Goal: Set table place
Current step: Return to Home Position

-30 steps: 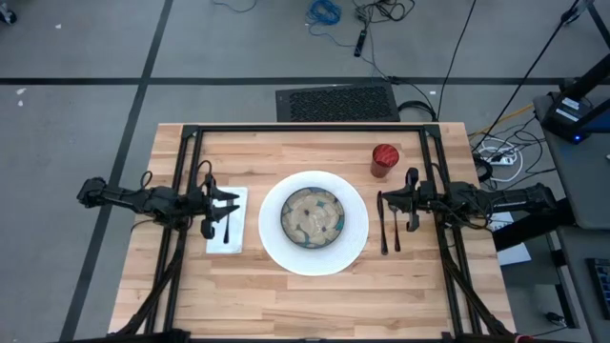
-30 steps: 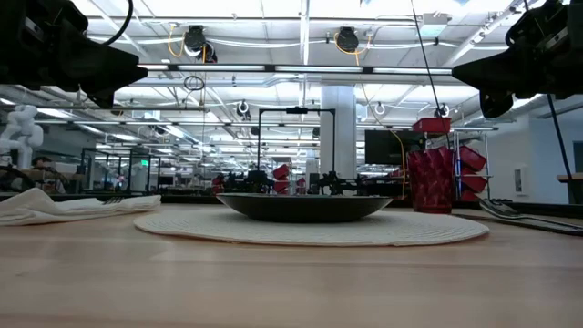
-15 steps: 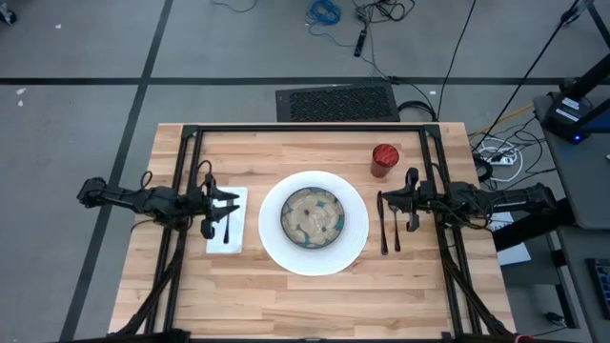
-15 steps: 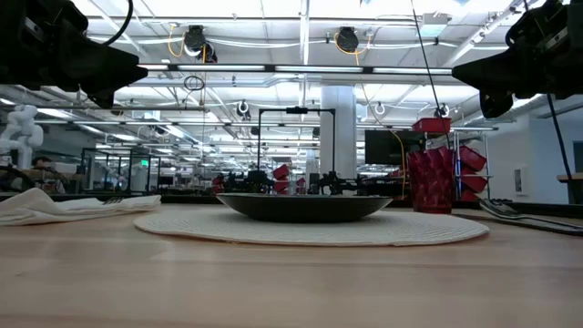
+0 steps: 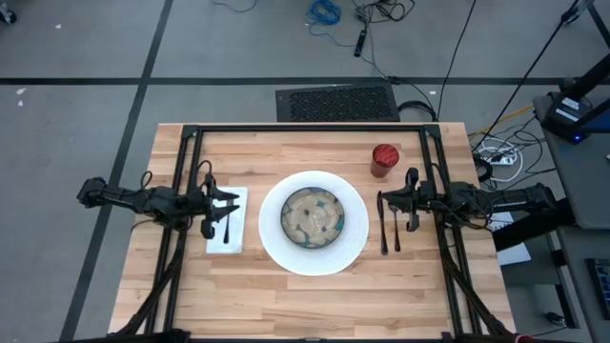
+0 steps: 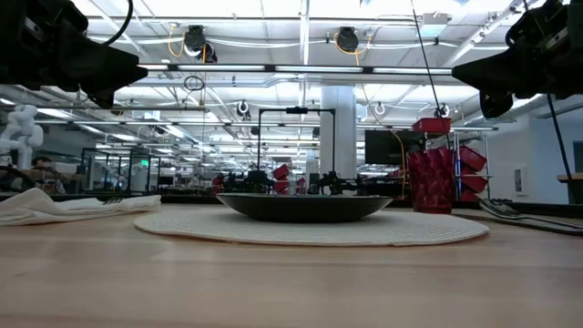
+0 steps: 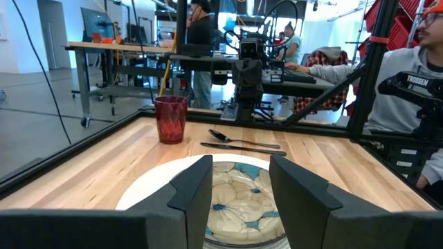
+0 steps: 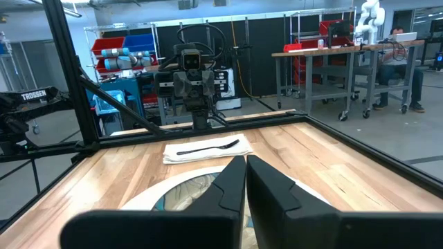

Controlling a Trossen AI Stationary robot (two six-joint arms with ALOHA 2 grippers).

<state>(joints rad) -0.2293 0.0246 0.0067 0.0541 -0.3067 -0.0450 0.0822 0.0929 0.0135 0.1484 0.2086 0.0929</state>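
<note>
The left gripper [image 5: 221,200] hangs above the table with its two dark fingers spread and nothing between them. Right under it lies the white cloth napkin [image 5: 235,238] with the dark metal fork [image 5: 227,227] on top. Ahead of that gripper sits the big round white placemat [image 5: 274,238] carrying the patterned beige-and-blue bowl [image 5: 314,216]. Beyond those is the right gripper [image 5: 386,200], its fingers pressed together on nothing, facing back across the setting. Just beneath its tips the dark knife [image 5: 383,233] and dark spoon [image 5: 397,231] lie side by side, the knife nearer the placemat. The small red cup [image 5: 384,160] stands a little off to one side of that gripper, apart from the cutlery. Every piece looks placed on the light butcher-block wooden table [image 5: 286,305], so the setting seems finished; what seems left is only for both arms to draw back to rest.
</note>
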